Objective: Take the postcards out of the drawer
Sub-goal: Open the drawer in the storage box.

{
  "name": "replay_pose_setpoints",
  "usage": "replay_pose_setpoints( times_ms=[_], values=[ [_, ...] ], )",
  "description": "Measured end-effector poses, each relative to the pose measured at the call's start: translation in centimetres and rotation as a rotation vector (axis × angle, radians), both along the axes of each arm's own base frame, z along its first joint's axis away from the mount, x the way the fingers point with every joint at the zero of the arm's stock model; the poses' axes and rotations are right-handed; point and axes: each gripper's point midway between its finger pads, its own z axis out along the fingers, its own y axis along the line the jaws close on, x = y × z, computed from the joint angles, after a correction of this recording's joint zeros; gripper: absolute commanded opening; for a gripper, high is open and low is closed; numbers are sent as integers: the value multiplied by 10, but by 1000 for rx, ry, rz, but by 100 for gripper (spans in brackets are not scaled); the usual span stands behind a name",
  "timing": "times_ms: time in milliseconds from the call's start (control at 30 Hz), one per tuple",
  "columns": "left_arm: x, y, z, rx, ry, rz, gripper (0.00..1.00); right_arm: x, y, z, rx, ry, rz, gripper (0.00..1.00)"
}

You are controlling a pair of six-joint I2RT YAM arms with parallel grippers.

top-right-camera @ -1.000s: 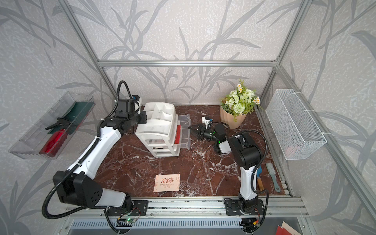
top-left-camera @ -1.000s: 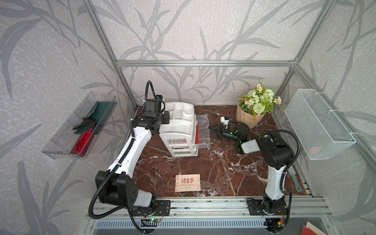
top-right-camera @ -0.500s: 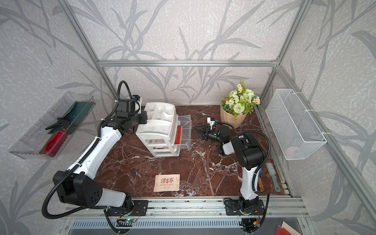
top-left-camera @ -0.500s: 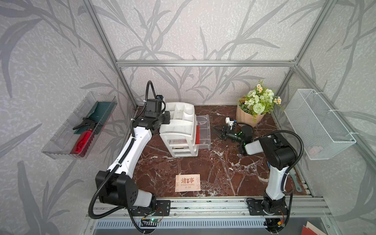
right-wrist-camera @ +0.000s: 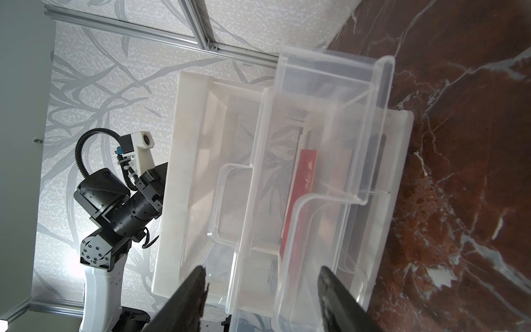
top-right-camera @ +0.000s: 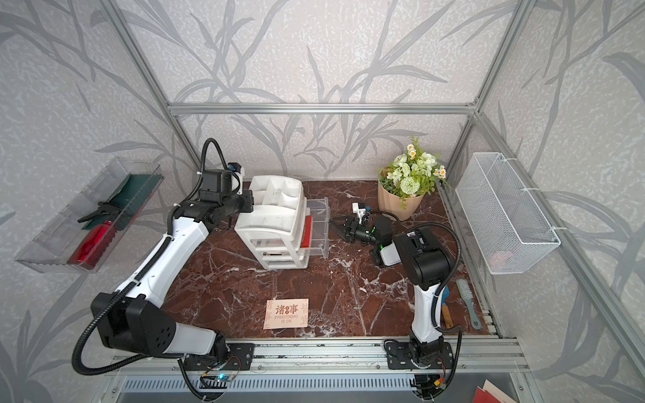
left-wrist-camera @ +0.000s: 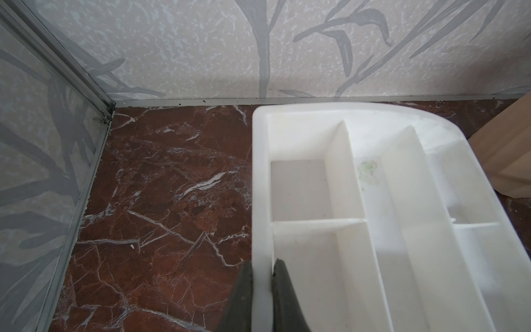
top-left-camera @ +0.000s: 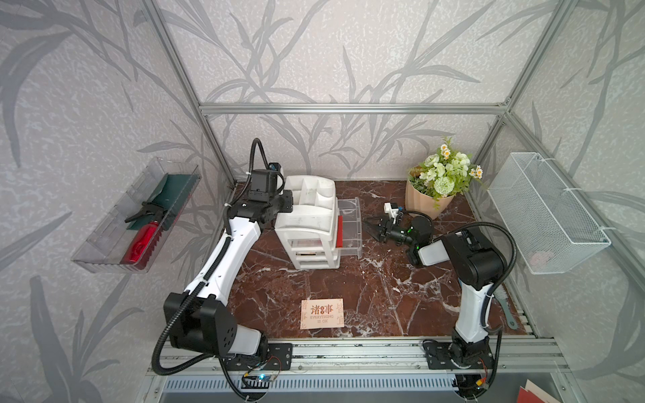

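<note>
Here, red postcard (right-wrist-camera: 301,195) in the drawer (right-wrist-camera: 382,86) stands near the gaping right tool (right-wrist-camera: 263,270); left tool (left-wrist-camera: 263,263) clamps organizer (left-wrist-camera: 260,172).

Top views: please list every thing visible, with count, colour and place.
peach postcard: 1, pale peach, flat on table, front.
red postcard: 1, red, on edge in clear drawer.
clear drawer: 1, transparent, pulled out of white organizer.
white organizer: 1, white, table's back.
flower pot: 1, beige, back right.
wire basket: 1, white, right wall.
clear tray: 1, transparent, left wall.
red bottle: 1, red, in clear tray.
brush: 1, teal, front right edge.
left gripper: 1, dark, shut on white organizer's rim.
right gripper: 1, black, open, facing clear drawer.
</note>
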Motion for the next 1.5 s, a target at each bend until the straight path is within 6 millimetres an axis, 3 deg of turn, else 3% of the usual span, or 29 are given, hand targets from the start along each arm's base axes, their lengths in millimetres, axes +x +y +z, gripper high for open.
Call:
replay_pose_setpoints(
  times_ms=[367,733,967,1267,1500],
  values=[
    [0,-9,1,-52,0,-25,0,-3,5,-8,-13,-2,11,62],
    [-9,5,3,4,21,27,0,-10,16,-21,-27,11,39,64],
    [-16,12,3,39,51,43,0,-12,33,-29,-30,18,73,65],
    [-18,15,2,57,62,51,0,-13,54,-24,-19,-6,114,66],
    [-18,15,2,63,56,48,0,-13,56,-23,-17,-4,112,61]
  ],
)
